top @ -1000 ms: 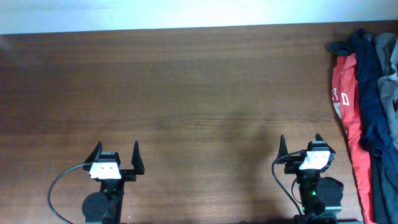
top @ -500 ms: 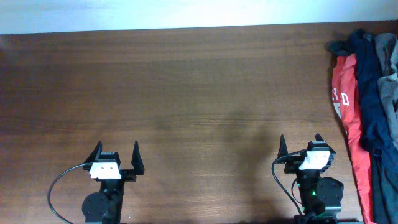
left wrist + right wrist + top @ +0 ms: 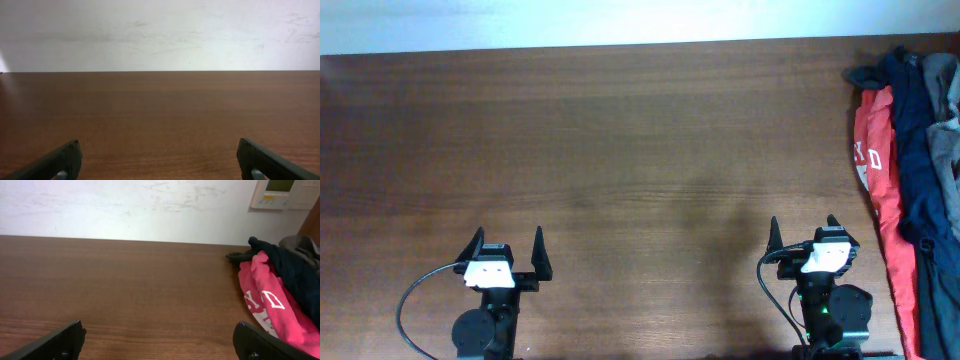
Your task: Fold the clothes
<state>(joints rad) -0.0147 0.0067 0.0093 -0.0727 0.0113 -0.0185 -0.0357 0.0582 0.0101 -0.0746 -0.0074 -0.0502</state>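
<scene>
The grey-olive shorts [image 3: 947,150] lie in a heap of clothes at the table's right edge, mostly buried under navy garments, with only grey patches showing. A grey bit also shows in the right wrist view [image 3: 301,243]. My left gripper [image 3: 508,240] is open and empty near the front edge at the left; its wrist view [image 3: 159,150] shows only bare table between the fingers. My right gripper [image 3: 802,228] is open and empty near the front edge, left of the heap; bare wood also lies between its fingers in its wrist view [image 3: 159,330].
A red garment with white letters [image 3: 873,160] and navy-blue garments [image 3: 910,120] make up the heap with the shorts; both also show in the right wrist view, red [image 3: 265,297] and navy [image 3: 295,275]. The brown wooden table [image 3: 620,150] ends at a white wall.
</scene>
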